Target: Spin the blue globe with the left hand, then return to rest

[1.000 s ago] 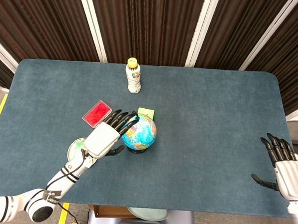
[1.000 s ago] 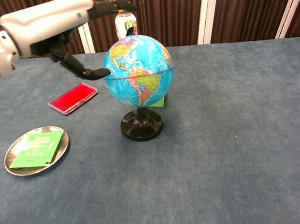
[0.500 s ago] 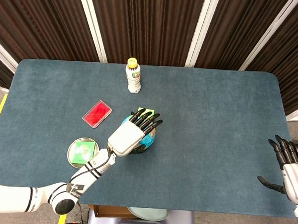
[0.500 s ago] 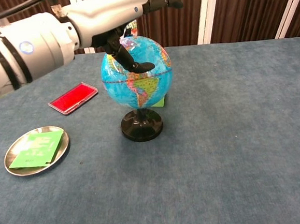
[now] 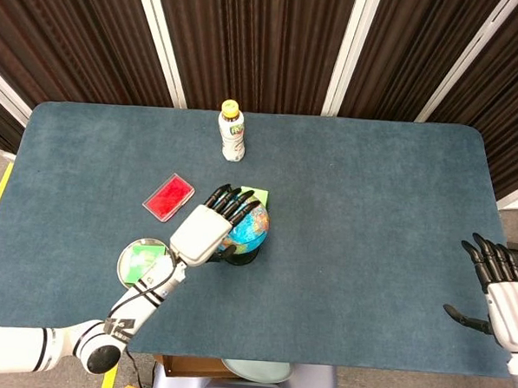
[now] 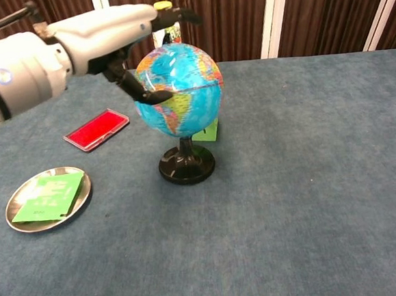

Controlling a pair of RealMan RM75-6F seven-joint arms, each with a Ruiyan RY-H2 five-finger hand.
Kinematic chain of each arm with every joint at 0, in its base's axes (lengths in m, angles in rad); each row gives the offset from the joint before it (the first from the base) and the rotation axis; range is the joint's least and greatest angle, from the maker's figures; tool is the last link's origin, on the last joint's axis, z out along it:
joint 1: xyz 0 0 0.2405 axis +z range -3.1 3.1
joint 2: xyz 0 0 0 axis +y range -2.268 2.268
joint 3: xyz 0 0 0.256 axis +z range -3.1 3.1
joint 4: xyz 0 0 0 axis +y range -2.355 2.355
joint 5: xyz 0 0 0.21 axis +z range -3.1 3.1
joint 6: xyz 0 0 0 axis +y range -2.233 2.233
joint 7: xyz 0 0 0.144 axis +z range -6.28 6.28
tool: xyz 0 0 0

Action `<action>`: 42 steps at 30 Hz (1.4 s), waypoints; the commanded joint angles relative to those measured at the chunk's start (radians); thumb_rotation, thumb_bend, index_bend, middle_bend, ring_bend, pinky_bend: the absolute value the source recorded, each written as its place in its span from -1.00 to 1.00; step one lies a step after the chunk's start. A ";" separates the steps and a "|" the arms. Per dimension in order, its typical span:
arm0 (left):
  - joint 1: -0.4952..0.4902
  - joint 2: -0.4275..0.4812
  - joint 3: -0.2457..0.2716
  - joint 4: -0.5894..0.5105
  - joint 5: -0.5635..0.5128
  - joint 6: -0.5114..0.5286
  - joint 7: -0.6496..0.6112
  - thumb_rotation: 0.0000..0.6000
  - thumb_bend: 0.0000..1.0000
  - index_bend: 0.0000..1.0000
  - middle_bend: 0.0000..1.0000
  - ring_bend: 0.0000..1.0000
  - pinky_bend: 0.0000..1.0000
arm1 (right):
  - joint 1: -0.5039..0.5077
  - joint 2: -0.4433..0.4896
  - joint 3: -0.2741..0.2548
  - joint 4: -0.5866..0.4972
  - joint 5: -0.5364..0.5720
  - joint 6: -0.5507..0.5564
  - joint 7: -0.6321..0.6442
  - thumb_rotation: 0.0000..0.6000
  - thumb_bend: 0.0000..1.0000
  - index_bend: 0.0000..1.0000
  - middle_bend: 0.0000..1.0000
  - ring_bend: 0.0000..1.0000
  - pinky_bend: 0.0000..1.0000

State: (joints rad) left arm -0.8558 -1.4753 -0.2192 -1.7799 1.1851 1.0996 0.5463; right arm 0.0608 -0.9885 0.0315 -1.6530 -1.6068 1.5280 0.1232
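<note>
— Pulled back toward the robot's own left since half a second ago: left robot hand (image 5: 204,232), seen from the head view, now over the near-left shoulder of the blue globe (image 5: 248,227) rather than squarely on top. Globe itself tipped a little on its stand meanwhile.

— And on the counter (image 5: 371,209)?

— Near the middle, slightly left, on a black base. Fingers extended flat and apart across the upper left of the ball, gripping nothing. Right robot hand (image 5: 497,289) well apart at the far right edge, fingers spread, holding nothing. So clearly the left one nearer.

— Anything else about?

— Bottle (image 5: 232,131) behind, red case (image 5: 168,196) to the left, round tray (image 5: 127,255) with a green packet nearer the robot, green note (image 5: 255,194) just behind the globe.

— From the chest view?

— Left robot hand (image 6: 130,49) reaching in from the upper left, fingers lying over the crown, thumb against the left flank of the blue globe (image 6: 178,89). Spin axis leaning, top toward the left. Black base (image 6: 186,167) planted on the counter.

— So the relation that matters?

— Globe to the right of and just below the palm; probably a sideways brush around that leaning axis, then withdrawal leftward to rest.
</note>
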 commanded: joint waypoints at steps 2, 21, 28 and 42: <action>0.054 0.036 0.040 -0.006 0.037 0.047 -0.049 1.00 -0.37 -1.00 -1.00 -1.00 -1.00 | 0.004 -0.002 0.000 0.000 -0.003 -0.004 -0.001 1.00 -0.90 -1.00 -1.00 -1.00 -1.00; 0.149 0.144 0.053 -0.052 0.140 0.127 -0.137 1.00 -0.37 -1.00 -1.00 -1.00 -1.00 | 0.023 0.017 -0.003 0.003 -0.001 -0.037 0.016 1.00 -0.90 -1.00 -1.00 -1.00 -1.00; 0.287 0.257 0.096 0.029 0.112 0.213 -0.268 1.00 -0.36 -1.00 -1.00 -1.00 -1.00 | 0.050 0.014 0.007 0.048 0.006 -0.068 0.063 1.00 -0.89 -1.00 -1.00 -1.00 -1.00; 0.619 0.285 0.294 0.153 0.243 0.463 -0.491 1.00 -0.36 -0.91 -1.00 -1.00 -1.00 | 0.015 -0.058 -0.022 0.115 -0.016 -0.014 0.089 1.00 -0.90 -1.00 -1.00 -1.00 -1.00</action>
State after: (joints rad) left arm -0.2792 -1.1906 0.0462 -1.6284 1.4166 1.5318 0.0655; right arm 0.0865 -1.0402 0.0175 -1.5404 -1.6241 1.5048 0.2149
